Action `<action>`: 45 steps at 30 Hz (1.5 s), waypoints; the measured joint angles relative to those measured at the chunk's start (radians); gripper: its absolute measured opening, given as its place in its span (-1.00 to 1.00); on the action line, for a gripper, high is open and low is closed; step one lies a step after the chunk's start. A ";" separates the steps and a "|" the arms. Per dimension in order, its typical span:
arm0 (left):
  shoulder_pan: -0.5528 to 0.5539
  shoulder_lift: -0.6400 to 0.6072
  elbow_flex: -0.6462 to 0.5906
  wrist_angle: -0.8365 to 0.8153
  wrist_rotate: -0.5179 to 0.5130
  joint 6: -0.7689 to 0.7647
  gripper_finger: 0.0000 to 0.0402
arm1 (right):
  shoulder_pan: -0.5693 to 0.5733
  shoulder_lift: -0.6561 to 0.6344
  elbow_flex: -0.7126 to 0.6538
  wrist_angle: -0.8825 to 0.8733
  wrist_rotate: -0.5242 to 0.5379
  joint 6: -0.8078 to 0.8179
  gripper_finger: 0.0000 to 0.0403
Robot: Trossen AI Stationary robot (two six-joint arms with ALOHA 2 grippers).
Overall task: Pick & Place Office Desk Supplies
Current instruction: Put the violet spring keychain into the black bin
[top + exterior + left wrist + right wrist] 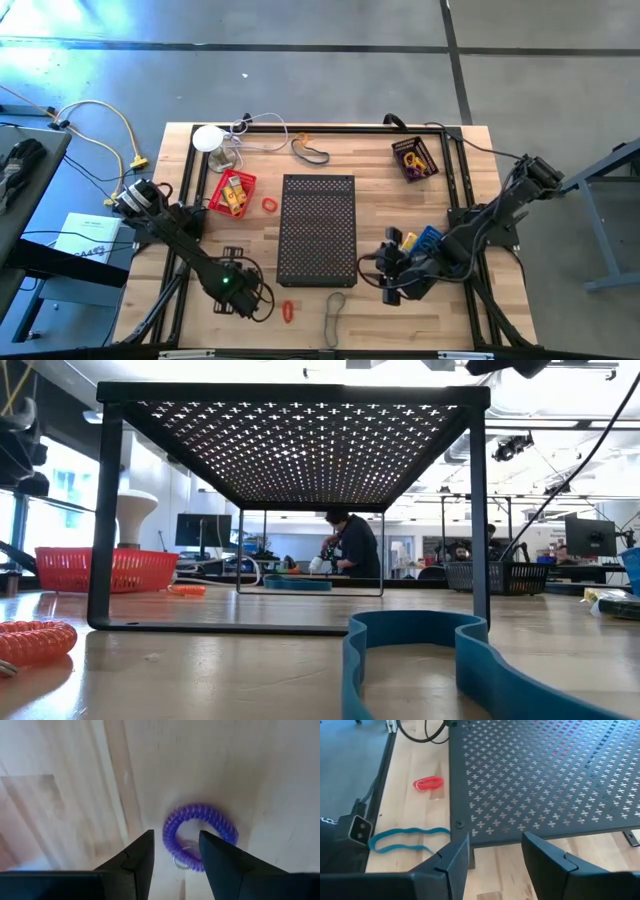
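Wooden table, left end effector apart over purple coil, right end effector apart near perforated shelf

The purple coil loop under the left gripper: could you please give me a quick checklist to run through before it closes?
1. Left gripper fingers open: ok.
2. Purple coil loop between the fingers: not ok; only its near edge sits in the gap, the rest lies to one side.
3. Loop flat on the wooden table, nothing else nearby: ok.
4. Fingers low enough to grip: cannot tell.
5. Right gripper away, open, facing the black perforated shelf: ok.
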 joint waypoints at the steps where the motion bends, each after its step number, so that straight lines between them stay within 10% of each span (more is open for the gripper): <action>1: 0.000 0.000 -0.012 0.019 0.000 0.000 -0.27 | -0.005 0.000 0.000 0.000 0.000 -0.002 -0.16; 13: 0.039 -0.005 -0.115 0.118 0.069 0.008 -0.30 | -0.045 0.000 0.000 0.008 -0.001 -0.009 -0.16; 27: 0.098 -0.028 -0.118 0.120 0.119 -0.032 -0.95 | -0.045 0.000 0.000 0.014 0.000 -0.009 -0.16; 36: 0.174 -0.299 -0.121 0.232 0.093 0.022 -0.96 | -0.043 0.000 -0.001 0.053 -0.001 -0.009 -0.16; 45: 0.172 -0.569 -0.118 0.697 0.056 0.259 -0.96 | -0.043 0.000 -0.001 0.173 -0.083 -0.135 -0.16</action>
